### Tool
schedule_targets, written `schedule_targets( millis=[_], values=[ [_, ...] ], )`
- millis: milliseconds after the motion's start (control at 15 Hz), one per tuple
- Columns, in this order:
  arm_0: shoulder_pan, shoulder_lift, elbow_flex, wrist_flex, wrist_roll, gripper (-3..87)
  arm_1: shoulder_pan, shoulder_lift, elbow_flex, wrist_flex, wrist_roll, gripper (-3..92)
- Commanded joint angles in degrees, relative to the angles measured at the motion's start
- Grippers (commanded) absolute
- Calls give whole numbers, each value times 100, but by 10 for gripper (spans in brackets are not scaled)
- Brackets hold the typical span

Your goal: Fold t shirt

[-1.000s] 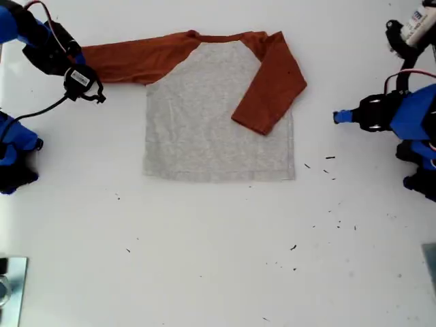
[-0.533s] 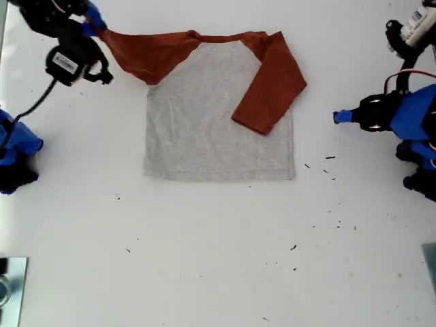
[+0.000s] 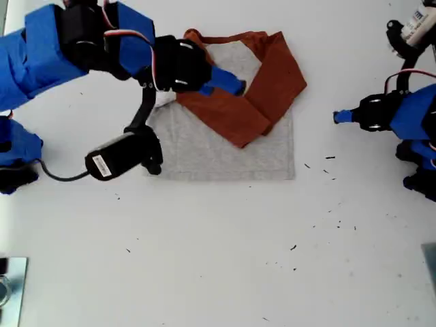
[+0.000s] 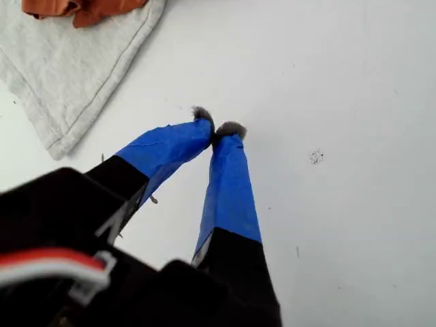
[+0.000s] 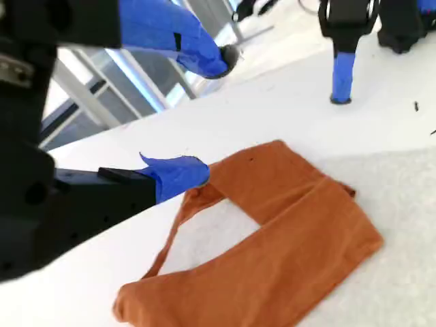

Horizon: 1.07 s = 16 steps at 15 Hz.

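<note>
The t shirt (image 3: 218, 153) lies flat on the white table, its grey body facing up. Both rust-orange sleeves (image 3: 262, 95) are folded in across the chest and meet near the middle. My second gripper (image 3: 230, 83) hovers over the just-folded sleeve (image 5: 293, 231), open, with one fingertip (image 5: 194, 174) at the sleeve's edge. Nothing is held between its jaws. My first gripper (image 3: 338, 117) rests shut at the exterior view's right, a short way from the shirt's hem. Its closed tips (image 4: 216, 128) touch bare table near the shirt's grey corner (image 4: 68, 75).
The second arm's black wrist camera (image 3: 116, 158) hangs on its cable over the shirt's lower corner on the exterior view's left. Dark specks (image 3: 330, 167) dot the table. A metal piece (image 3: 10, 286) sits in the exterior view's lower left corner.
My second arm swept from the exterior view's upper left across the shirt, dragging the long sleeve with it. That sleeve now lies folded on the body. The first arm stayed still.
</note>
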Motion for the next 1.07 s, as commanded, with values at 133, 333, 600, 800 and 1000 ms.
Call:
schedule_targets(
  millis=[133,333,600,800,1000],
  values=[
    [-967,4131,4210,-958,167,201,0,97,255,35,79,35],
    [-826,6407,8139,-1951,-615,170,26,97,255,35,79,35],
    [-879,10459,12103,-1784,-1556,-2,26,88,264,35,105,35],
    [-615,11312,12700,-1556,-2021,-3,44,62,255,35,149,35],
    [-598,11021,12401,-1529,-2153,-4,-246,-211,-62,-105,378,33]
  ],
)
